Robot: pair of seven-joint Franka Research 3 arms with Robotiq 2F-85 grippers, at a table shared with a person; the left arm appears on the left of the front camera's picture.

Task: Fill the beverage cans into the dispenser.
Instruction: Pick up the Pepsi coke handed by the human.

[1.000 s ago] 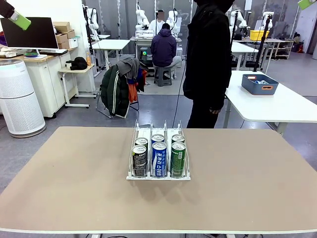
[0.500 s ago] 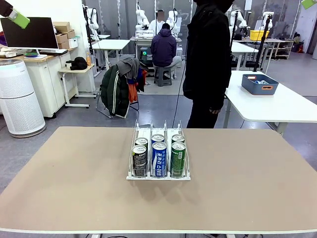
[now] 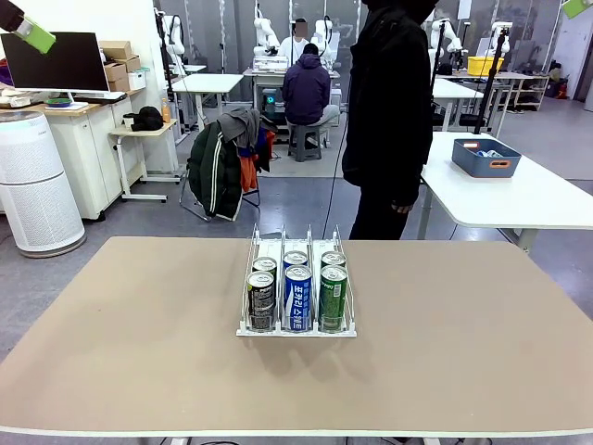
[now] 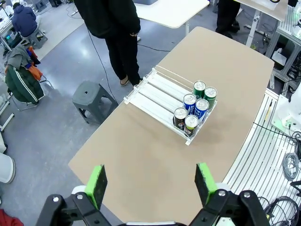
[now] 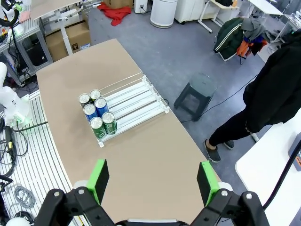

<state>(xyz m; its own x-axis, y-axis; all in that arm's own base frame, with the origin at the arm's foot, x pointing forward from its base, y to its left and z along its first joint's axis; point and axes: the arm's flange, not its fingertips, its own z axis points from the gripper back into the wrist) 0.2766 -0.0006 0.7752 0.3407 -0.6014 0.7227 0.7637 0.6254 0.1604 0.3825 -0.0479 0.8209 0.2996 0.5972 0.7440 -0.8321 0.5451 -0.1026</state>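
Pincers (image 4: 151,182) (image 5: 153,180) nearly unmoved, spread wide, empty.

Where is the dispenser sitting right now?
In the front view the dispenser sits at the middle of the table, in front of the person, its beverage cans bunched at its near end.

In the front view, the left pincer (image 4: 151,181) shows its green left pad (image 3: 35,35) a touch higher and nearer the top-left corner than 1 second ago. The right pincer (image 5: 153,180) shows its green right pad (image 3: 576,6) slightly farther into the top-right corner. Both shifts are small and fall within the first half-second.
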